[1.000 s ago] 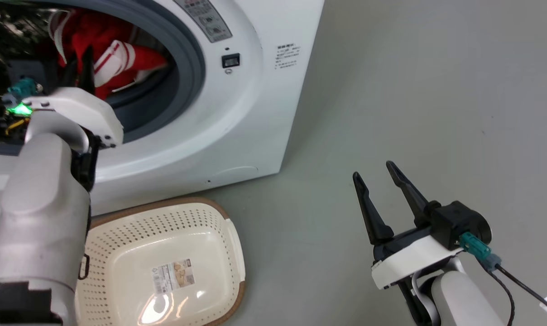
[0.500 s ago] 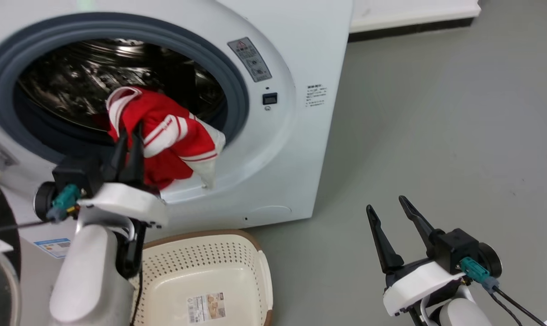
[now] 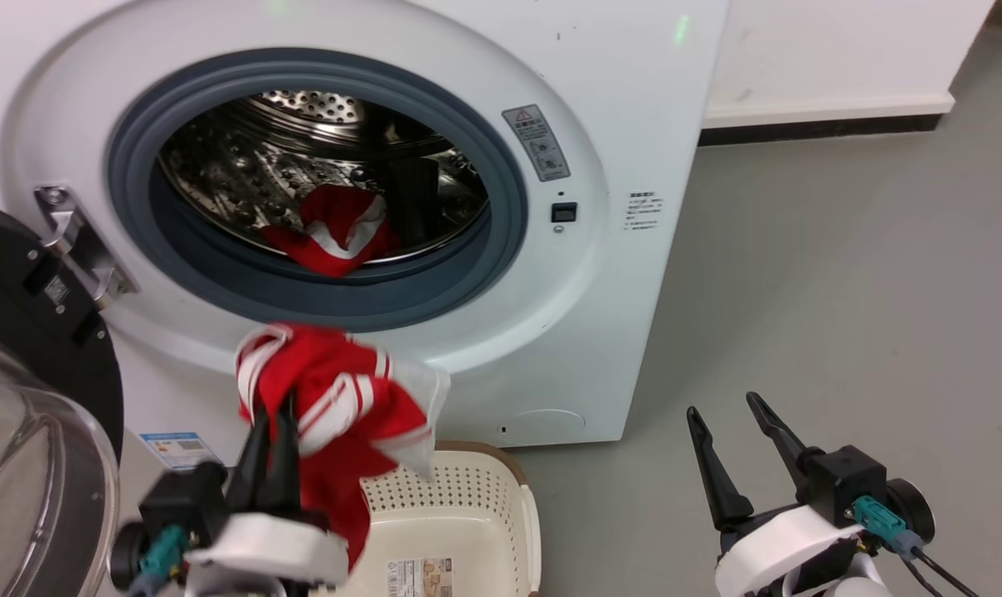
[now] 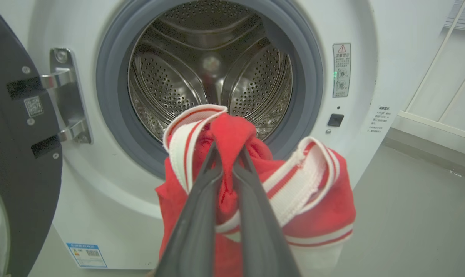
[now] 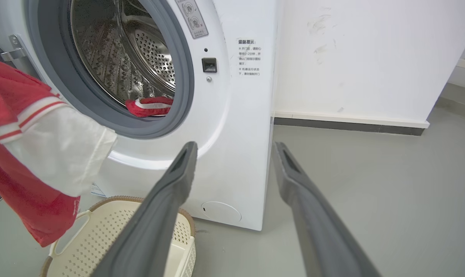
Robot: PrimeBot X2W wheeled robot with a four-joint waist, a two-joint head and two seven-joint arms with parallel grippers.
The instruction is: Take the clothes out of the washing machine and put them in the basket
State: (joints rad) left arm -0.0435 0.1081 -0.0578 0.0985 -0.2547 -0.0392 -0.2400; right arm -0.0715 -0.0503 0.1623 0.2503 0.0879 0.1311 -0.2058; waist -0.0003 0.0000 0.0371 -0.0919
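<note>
One washing machine (image 3: 634, 249) stands open beyond both pairs of jaws. One basket (image 3: 488, 489) sits below the left jaws, which pinch one red garment (image 3: 343, 390). A second garment (image 3: 331, 232) lies in the drum (image 3: 244, 166) beyond. The right jaws stand spread.

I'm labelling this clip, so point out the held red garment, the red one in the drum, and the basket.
held red garment (image 3: 327, 373), head view, red cloth above a stripe.
garment in the drum (image 3: 331, 207), head view, its red upper part.
basket (image 3: 476, 489), head view, perforated back wall.
</note>
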